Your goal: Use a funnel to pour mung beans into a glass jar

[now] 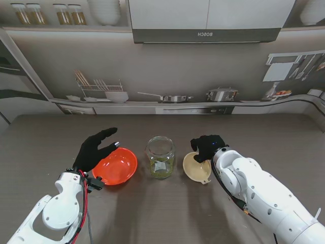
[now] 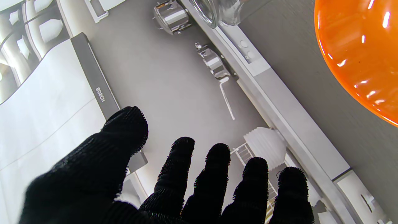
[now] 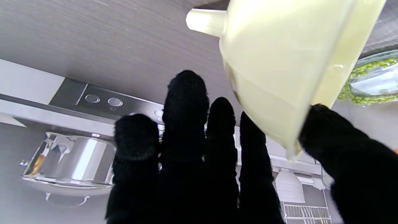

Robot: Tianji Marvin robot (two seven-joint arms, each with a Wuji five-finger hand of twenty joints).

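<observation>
A clear glass jar (image 1: 161, 156) stands upright mid-table with green mung beans (image 1: 161, 171) in its bottom. To its left lies an orange bowl (image 1: 118, 166) whose inside looks empty. My left hand (image 1: 94, 150) hovers open over the bowl's left rim, fingers spread; the left wrist view shows the hand (image 2: 186, 180), the bowl (image 2: 357, 46) and the jar's rim (image 2: 217, 12). Right of the jar, a cream funnel (image 1: 195, 166) lies tilted on the table, spout to the right. My right hand (image 1: 207, 146) pinches its far rim. The right wrist view shows thumb and fingers (image 3: 192, 155) around the funnel (image 3: 279, 62), the jar (image 3: 373, 81) beyond.
The grey-brown wooden table (image 1: 162, 213) ends at a backdrop printed with a kitchen scene (image 1: 162, 96). A red and black cable (image 1: 85, 203) runs along my left forearm.
</observation>
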